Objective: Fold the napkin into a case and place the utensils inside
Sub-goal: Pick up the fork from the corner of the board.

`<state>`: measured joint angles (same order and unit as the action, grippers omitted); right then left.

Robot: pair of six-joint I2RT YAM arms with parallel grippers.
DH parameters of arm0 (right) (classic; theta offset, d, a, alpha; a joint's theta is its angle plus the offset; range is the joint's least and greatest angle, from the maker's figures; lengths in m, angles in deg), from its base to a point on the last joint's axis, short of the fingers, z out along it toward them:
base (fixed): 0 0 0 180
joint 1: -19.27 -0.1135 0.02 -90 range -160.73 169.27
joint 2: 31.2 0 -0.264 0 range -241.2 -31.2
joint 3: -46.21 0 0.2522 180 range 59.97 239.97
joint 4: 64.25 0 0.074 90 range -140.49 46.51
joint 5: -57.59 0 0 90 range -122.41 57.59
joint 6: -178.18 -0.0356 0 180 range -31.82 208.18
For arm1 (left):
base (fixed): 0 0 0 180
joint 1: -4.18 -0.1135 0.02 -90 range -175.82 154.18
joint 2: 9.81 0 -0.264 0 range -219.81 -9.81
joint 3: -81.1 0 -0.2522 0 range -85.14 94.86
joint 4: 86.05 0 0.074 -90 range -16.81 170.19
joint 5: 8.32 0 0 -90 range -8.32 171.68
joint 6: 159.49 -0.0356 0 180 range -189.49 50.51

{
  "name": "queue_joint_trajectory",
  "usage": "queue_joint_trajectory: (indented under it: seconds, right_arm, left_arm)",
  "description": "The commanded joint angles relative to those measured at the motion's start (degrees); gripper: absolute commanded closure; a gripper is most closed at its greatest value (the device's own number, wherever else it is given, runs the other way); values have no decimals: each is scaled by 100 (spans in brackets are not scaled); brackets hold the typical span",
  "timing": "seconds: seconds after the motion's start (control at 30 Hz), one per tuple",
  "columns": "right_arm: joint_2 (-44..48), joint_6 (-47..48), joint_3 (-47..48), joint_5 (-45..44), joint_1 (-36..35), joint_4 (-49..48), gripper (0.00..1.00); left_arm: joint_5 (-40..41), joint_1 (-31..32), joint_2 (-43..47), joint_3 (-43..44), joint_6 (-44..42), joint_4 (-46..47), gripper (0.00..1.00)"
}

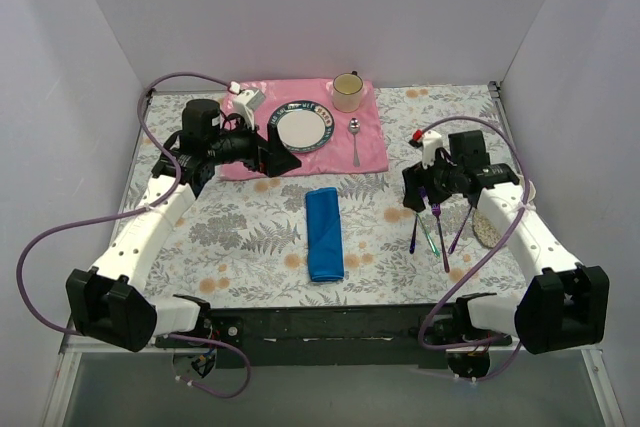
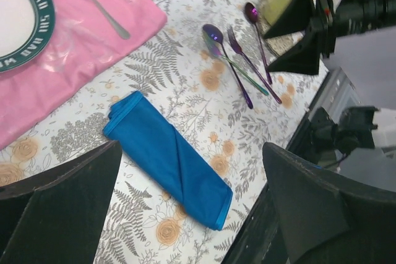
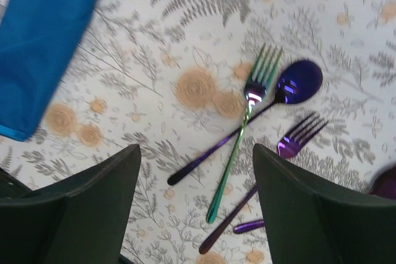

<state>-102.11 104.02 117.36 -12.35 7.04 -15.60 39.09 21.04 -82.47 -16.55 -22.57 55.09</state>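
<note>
Right pincer (image 3: 197, 153) is hanging spread over the utensils (image 3: 245, 115), with nothing between its fingers. The utensils are lying in a loose pile on the bench (image 1: 240, 227), to the right of the case (image 1: 324, 234) and well apart from it. The case is lying flat as a narrow folded strip, so I'm reading the fold as done and the pick-up as the step in hand.

Green fork (image 3: 253, 91) is crossing the purple spoon (image 3: 300, 80) at the handles, and the purple fork (image 3: 297, 141) is sitting just beside them. I'm suggesting taking the green fork low on its handle, below the crossing. Fingers should be straddling it crosswise and coming right down to the bench. It's thin, slick metal, likely slipping or dragging the purple fork's handle along.

Left pincer (image 2: 192, 146) is also spread and empty, hanging beyond the case's far end and slightly left of it. I'm thinking it should be coming down to hold the mouth open. I can't tell which end is opening.

Pink placemat (image 1: 375, 152) with plate (image 1: 300, 127), cup (image 1: 347, 92) and silver spoon (image 1: 355, 137) is lying beyond the case's far end, so I'm leaving those alone.
</note>
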Motion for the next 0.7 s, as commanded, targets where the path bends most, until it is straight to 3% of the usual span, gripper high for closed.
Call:
queue_joint_trajectory:
  seconds: [0.0,0.13,0.23,0.67]
  right_arm:
    - [376,-142,-718,-852,54,-112,25]
    - [97,332,-922,-1064,63,-219,48]
    - [-246,675,-948,-1205,63,-386,55]
    - [-1108,1158,-887,-1311,54,-694,57]
  left_arm:
    - [831,-34,235,-338,564,418,2]
    - [-122,-34,104,-374,232,384,2]
    - [-452,-25,33,-365,-24,331,2]
    - [-558,-25,-116,-242,-121,252,2]
